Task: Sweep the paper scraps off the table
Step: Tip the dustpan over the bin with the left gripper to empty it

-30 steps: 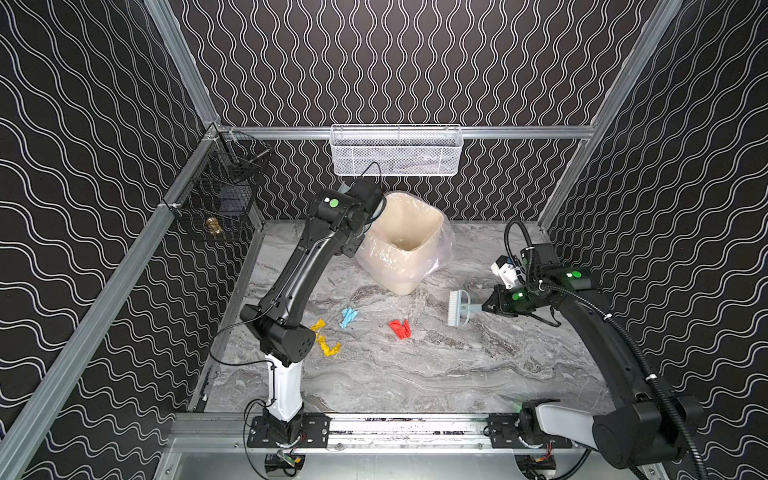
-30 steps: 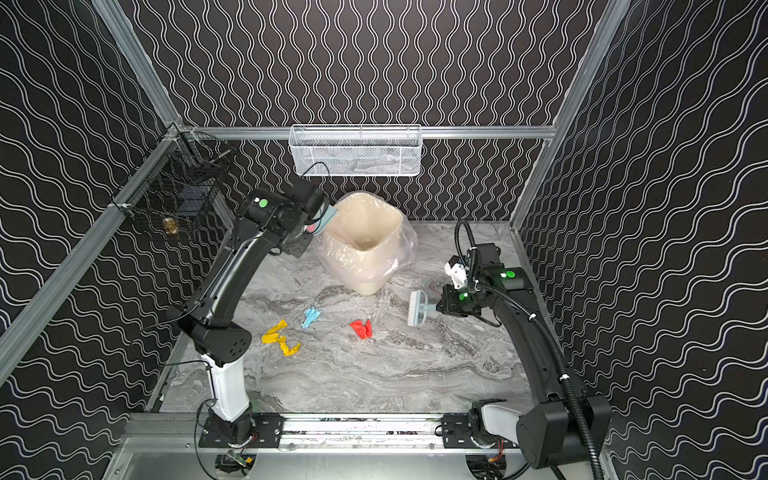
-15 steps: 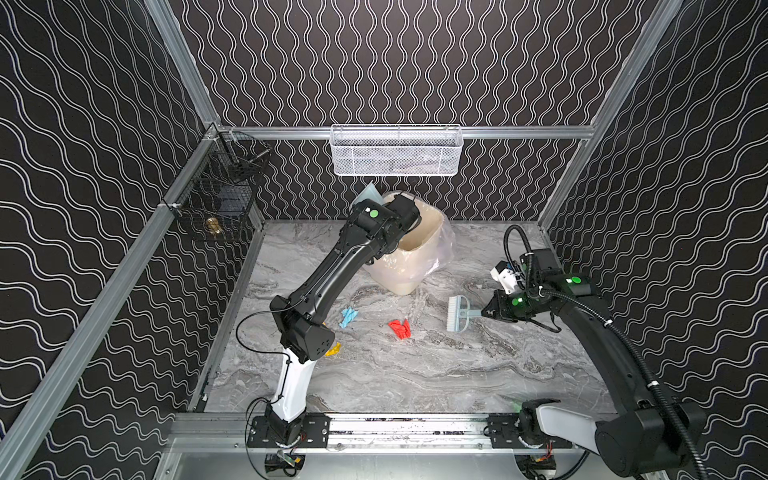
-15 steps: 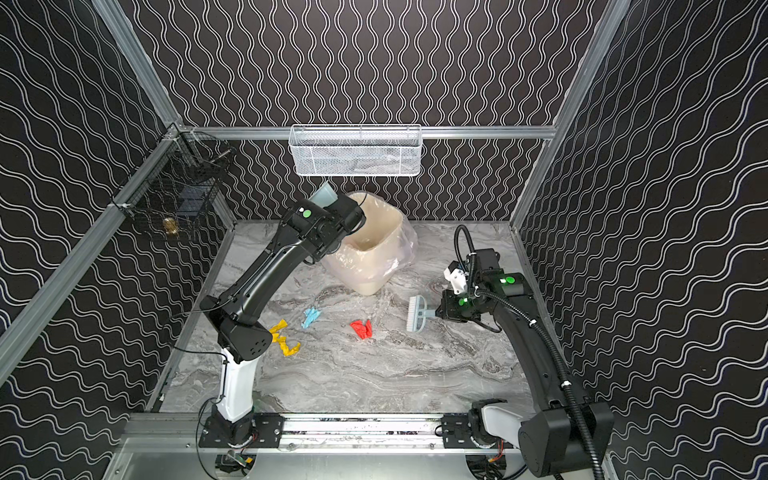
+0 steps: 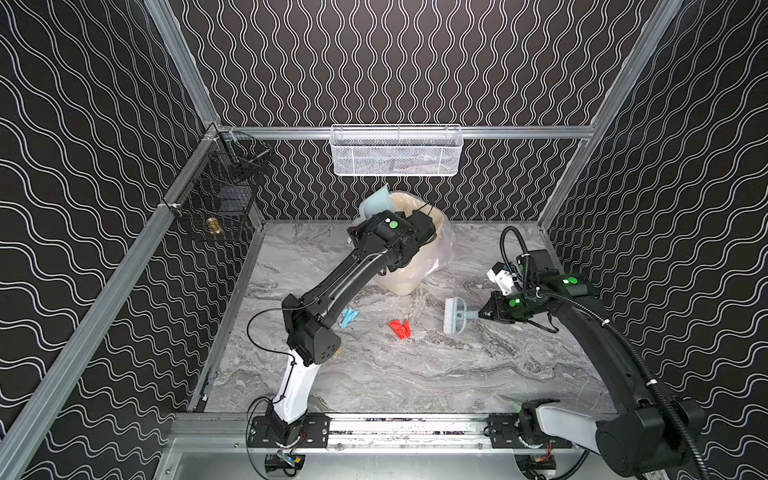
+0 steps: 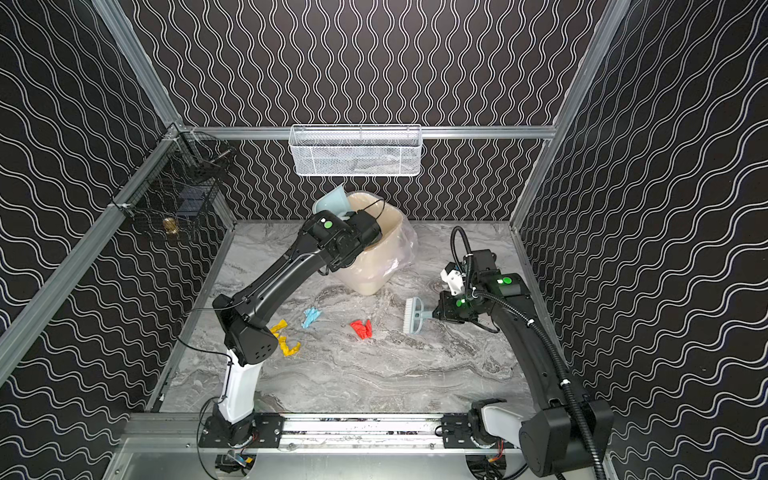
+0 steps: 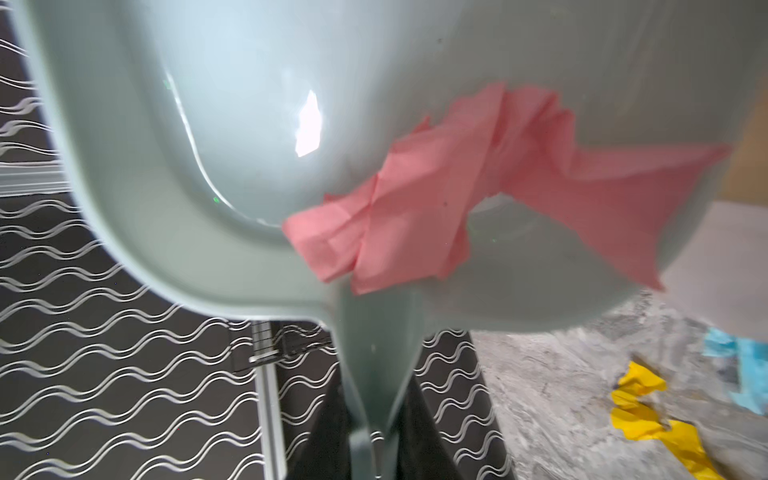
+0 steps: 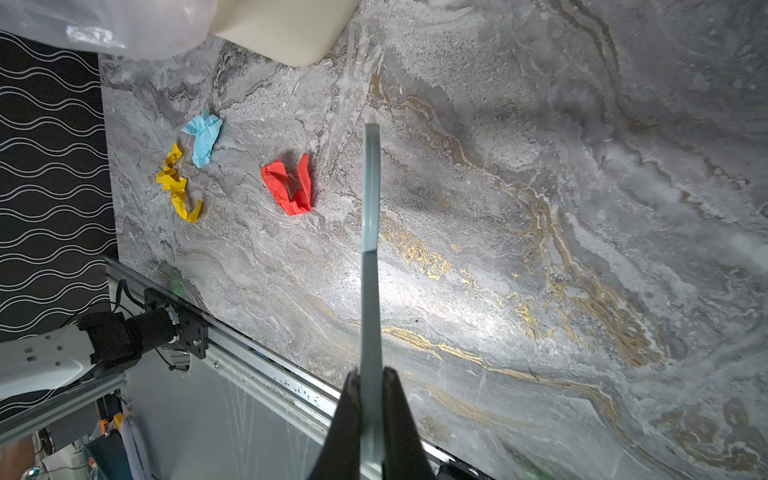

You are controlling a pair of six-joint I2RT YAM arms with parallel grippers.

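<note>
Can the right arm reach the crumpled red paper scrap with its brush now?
Likely yes: the pale blue white-bristled brush in the right claw is close beside the crumpled red paper scrap, only bare grey marble table between.

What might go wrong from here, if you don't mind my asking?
The pink scrap lies in the dustpan held by the left gripper by the bin; it may cling or drop outside. The left arm's elbow sits close by the yellow scraps and might scatter them.
</note>
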